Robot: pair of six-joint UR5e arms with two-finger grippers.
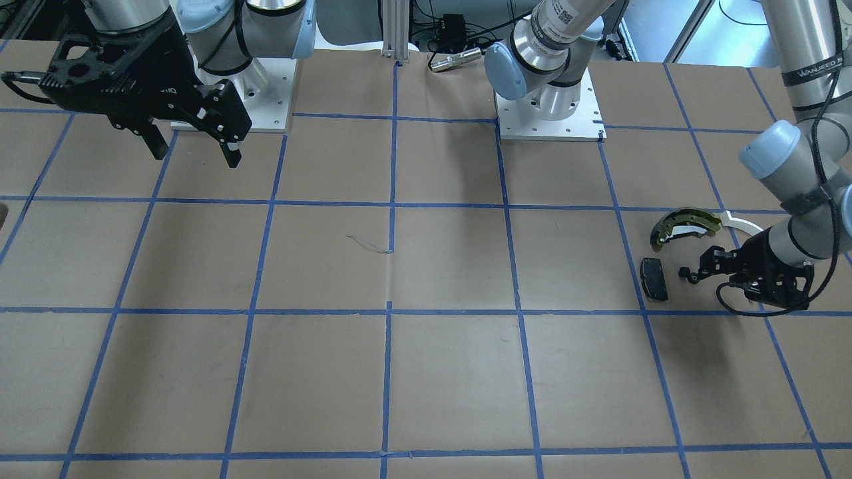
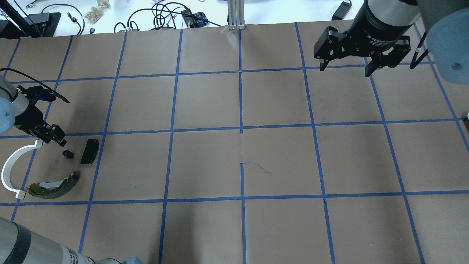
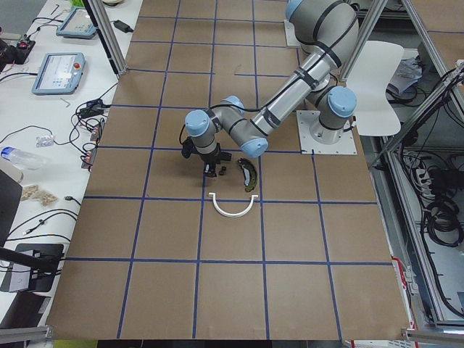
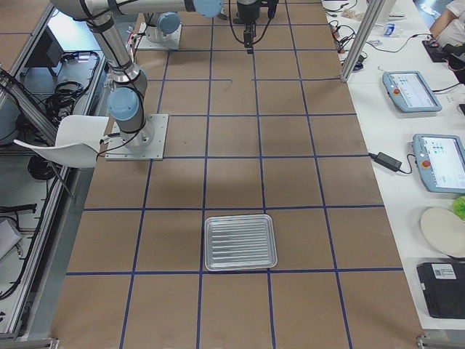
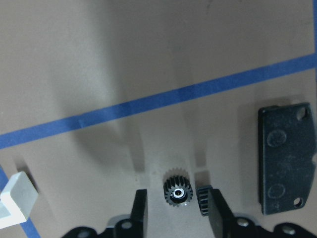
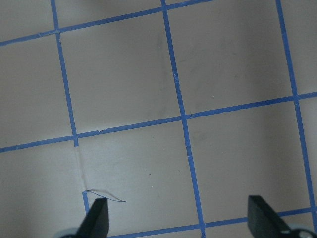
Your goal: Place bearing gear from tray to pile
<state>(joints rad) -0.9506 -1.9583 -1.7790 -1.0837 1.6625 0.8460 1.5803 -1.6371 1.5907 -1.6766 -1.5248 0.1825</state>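
One bearing gear (image 5: 177, 191) flat on the desk (image 5: 148, 49), low centre of the wrist frame, loose between the wide-spread fingers (image 5: 140, 213) of the empty left end effector (image 2: 58, 140), beside the black pad (image 5: 286, 158); right end effector (image 2: 344, 69) distant, open, empty.

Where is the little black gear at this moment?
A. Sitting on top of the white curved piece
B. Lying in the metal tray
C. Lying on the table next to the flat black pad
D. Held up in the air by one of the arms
C: the wrist view shows the gear lying on the brown table between the spread fingers of the left gripper, with the black pad just beside it.
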